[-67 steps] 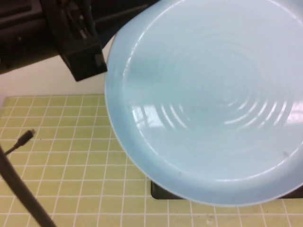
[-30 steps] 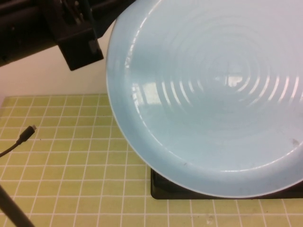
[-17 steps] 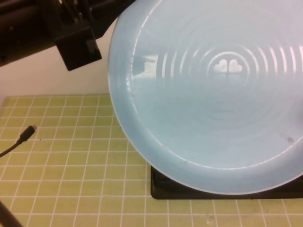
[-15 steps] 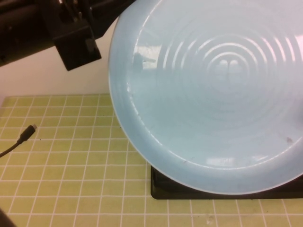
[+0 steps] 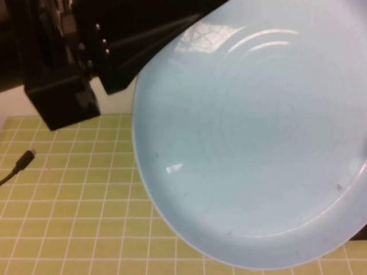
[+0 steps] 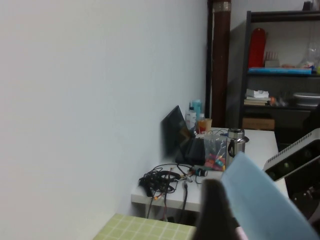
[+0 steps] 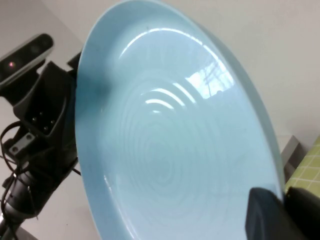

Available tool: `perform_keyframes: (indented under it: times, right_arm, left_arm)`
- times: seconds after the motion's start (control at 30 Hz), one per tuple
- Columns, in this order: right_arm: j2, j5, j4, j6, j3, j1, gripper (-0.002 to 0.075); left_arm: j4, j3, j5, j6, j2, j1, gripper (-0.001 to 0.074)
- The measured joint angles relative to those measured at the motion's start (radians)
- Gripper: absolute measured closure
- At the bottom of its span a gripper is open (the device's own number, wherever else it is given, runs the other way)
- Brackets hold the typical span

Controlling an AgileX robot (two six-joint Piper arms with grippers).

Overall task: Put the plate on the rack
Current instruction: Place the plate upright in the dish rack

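Light blue plate (image 5: 252,143) is up in the air, close under the high camera, tilted, and fills the right and centre of that view. Faint concentric ridges show on its face. Below it lies a green grid mat (image 5: 74,217); a thin dark cable (image 5: 22,163) with a small plug rests on the mat's left part, well apart from the plate. Right pincer (image 7: 281,199) is at the plate's rim: one dark finger (image 7: 262,215) lies over the face and the other sits behind the rim, so it is clamped on the plate's edge. Left arm (image 5: 63,86) is raised at upper left of the high view, with its dark body meeting the plate's upper left edge. In the left wrist view the left pincer (image 6: 216,210) sits just beside the plate's pale blue rim; apart or together, cannot tell. A white wall (image 6: 75,100) and a far table (image 6: 260,137) with tangled cables stand behind.
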Motion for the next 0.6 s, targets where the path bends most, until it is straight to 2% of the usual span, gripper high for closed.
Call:
perform_keyframes:
  times: [0.23, 0.43, 0.53, 0.6]
  right_arm:
    - [0.0, -0.018, 0.002, -0.035, 0.0, 0.0, 0.0675]
    - [0.0, -0.16, 0.023, -0.151, -0.007, 0.0, 0.0706]
    - [0.0, -0.224, 0.023, -0.269, -0.036, 0.0, 0.0713]
    - [0.0, -0.273, 0.024, -0.341, -0.062, 0.0, 0.0714]
  left_arm:
    - [0.0, 0.0, -0.011, -0.049, -0.046, 0.0, 0.0238]
    - [0.072, 0.0, -0.034, -0.051, -0.144, 0.0, 0.0256]
    - [0.143, 0.0, -0.039, -0.081, -0.211, 0.0, 0.0316]
    - [0.207, 0.0, -0.069, -0.109, -0.259, 0.0, 0.0394]
